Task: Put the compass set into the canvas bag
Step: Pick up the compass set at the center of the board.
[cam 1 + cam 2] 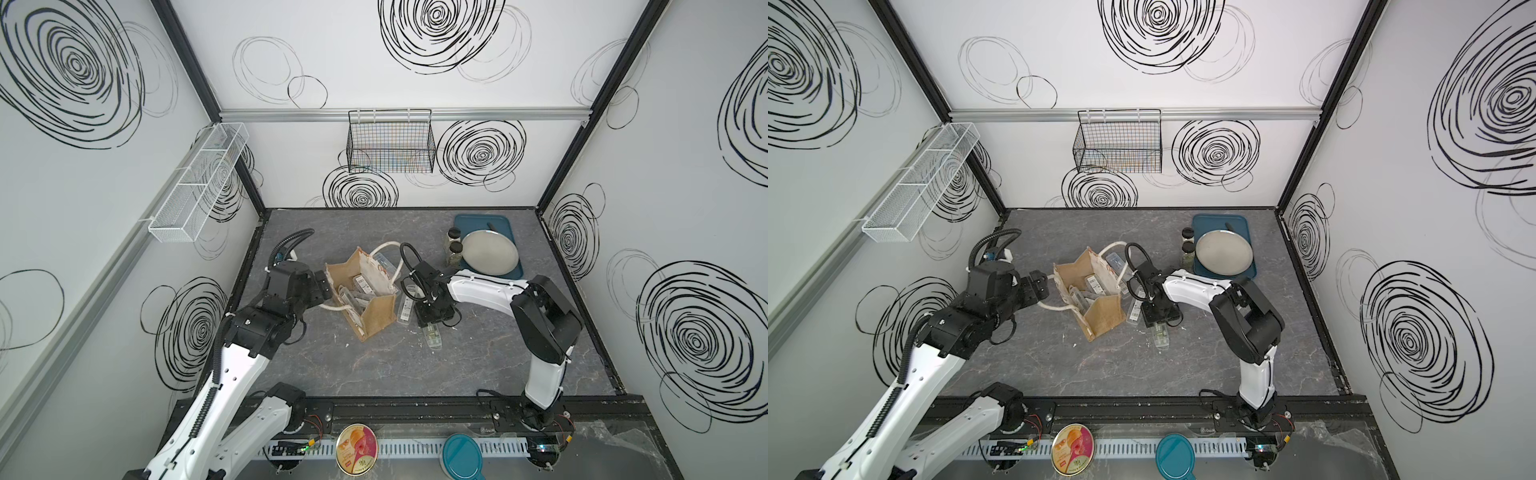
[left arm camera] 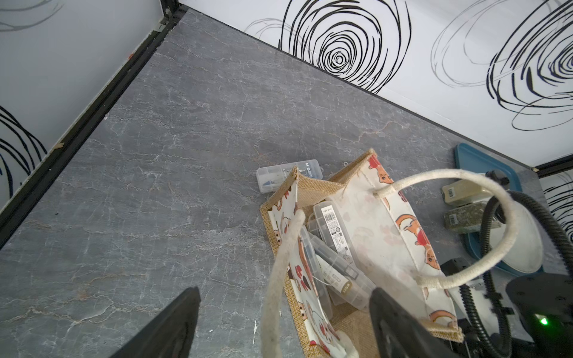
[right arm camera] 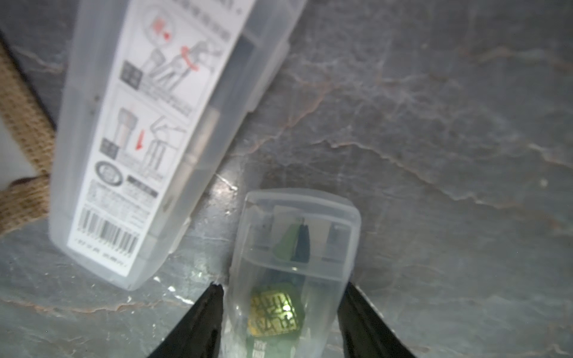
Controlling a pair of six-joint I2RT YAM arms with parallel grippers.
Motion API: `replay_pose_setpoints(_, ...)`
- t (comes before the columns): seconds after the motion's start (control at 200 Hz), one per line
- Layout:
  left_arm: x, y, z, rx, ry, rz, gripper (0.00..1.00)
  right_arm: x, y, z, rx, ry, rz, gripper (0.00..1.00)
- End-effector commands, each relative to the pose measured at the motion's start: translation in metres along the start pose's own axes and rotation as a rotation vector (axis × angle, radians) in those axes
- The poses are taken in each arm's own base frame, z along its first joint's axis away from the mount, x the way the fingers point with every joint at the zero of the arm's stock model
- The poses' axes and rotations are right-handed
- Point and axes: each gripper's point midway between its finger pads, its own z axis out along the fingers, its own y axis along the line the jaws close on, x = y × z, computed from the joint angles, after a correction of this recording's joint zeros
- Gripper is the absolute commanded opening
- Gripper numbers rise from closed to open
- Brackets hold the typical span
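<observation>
Clear compass case [image 3: 297, 248] on the surface [image 3: 434, 124] lies between the tips of my right pincer [image 3: 282, 286], grip unclear; several cases [image 2: 335, 235] sit in the canvas bag [image 1: 380, 313], a labelled case [image 3: 139, 133] waits outside, left pincer [image 1: 323, 287] open.

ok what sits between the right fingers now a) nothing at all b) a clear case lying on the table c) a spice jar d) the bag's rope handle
b: in the right wrist view the right fingers stand either side of a clear case that lies on the table.
</observation>
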Motion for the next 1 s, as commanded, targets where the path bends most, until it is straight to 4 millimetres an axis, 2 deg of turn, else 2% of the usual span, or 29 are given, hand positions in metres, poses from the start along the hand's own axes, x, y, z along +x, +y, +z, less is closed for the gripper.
replay_pose_setpoints(0.0, -0.002, 0.001, -0.001, -0.006, -0.015, -0.005, 0.89, 0.008, -0.010, -0.001, 0.013, 0.038, -0.022, 0.66)
replay_pose_setpoints(0.105, -0.002, 0.002, 0.000, -0.013, -0.016, -0.005, 0.89, 0.013, -0.005, 0.000, -0.014, 0.057, -0.013, 0.74)
replay_pose_setpoints(0.265, -0.002, 0.001, 0.000, -0.011, -0.013, -0.005, 0.89, 0.022, 0.004, 0.000, -0.035, 0.067, -0.001, 0.75)
replay_pose_setpoints(0.39, -0.001, 0.001, 0.001, -0.004, -0.015, -0.009, 0.89, 0.024, -0.003, 0.003, -0.010, 0.071, 0.016, 0.68)
replay_pose_setpoints(0.761, 0.000, -0.004, 0.006, 0.011, -0.008, -0.003, 0.89, 0.018, -0.007, 0.014, 0.041, 0.110, 0.025, 0.65)
replay_pose_setpoints(0.916, -0.002, -0.004, 0.004, 0.013, -0.015, -0.005, 0.89, 0.018, -0.011, 0.017, 0.056, 0.105, 0.032, 0.55)
replay_pose_setpoints(0.996, -0.001, -0.003, 0.003, 0.008, -0.014, -0.003, 0.89, 0.018, -0.012, 0.015, 0.057, 0.102, 0.032, 0.54)
